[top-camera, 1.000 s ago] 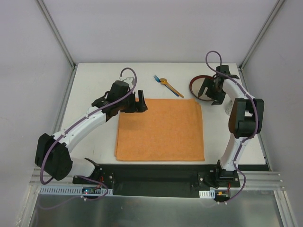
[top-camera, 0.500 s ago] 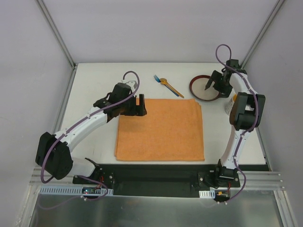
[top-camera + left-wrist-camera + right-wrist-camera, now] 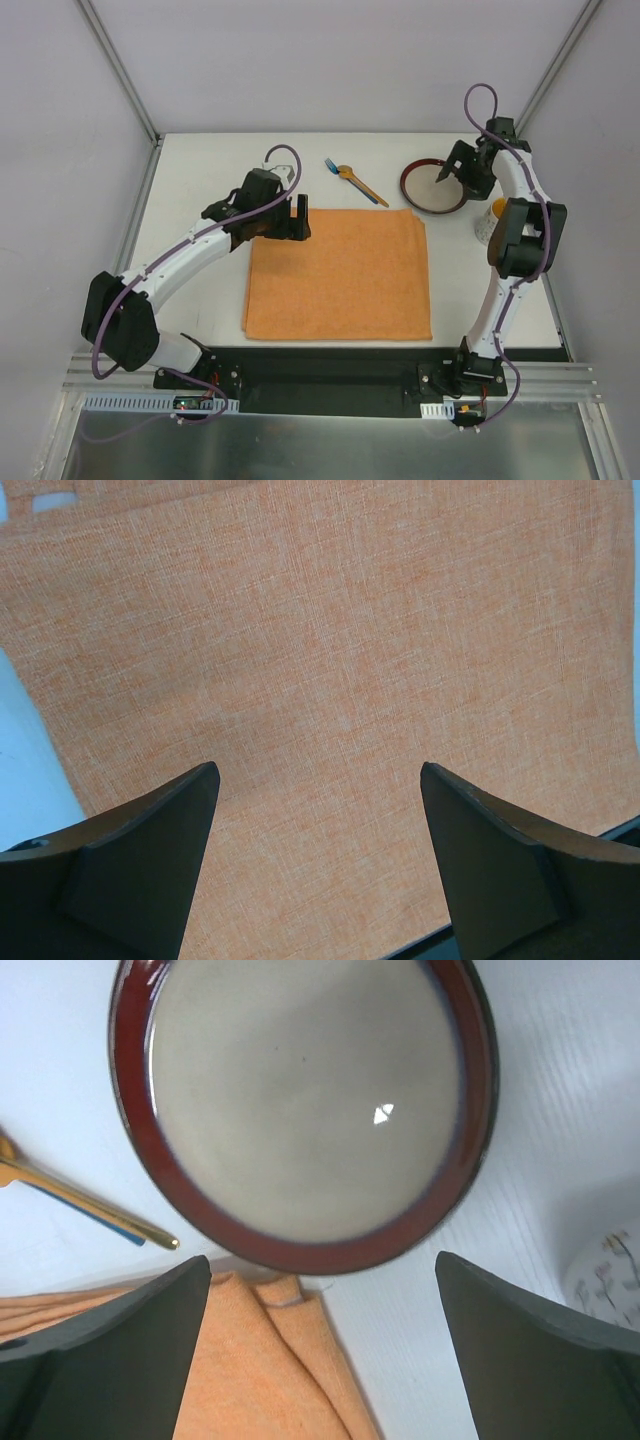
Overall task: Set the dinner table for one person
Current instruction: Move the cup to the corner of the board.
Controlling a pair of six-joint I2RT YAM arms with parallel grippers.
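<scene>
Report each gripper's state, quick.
Left gripper: open, empty, over the orange cloth.
Right gripper: open, empty, near the plate.

This is a robot test cell in a lab, not a home. The white table point(image 3: 200, 170) is boxed in by plain white panels point(image 3: 330, 60) held in grey metal posts point(image 3: 118, 65) at 11 and 1 o'clock. Two white arms point(image 3: 180, 262) with looping purple cables point(image 3: 468, 100) are bolted to a black plate point(image 3: 330, 366) and a metal rail point(image 3: 580, 378) at 6 o'clock. The only homely things are an orange cloth point(image 3: 340, 275) in the middle, a fork and spoon near 12 o'clock, and a plate point(image 3: 425, 192) at 1 o'clock with a cup to its right.
</scene>
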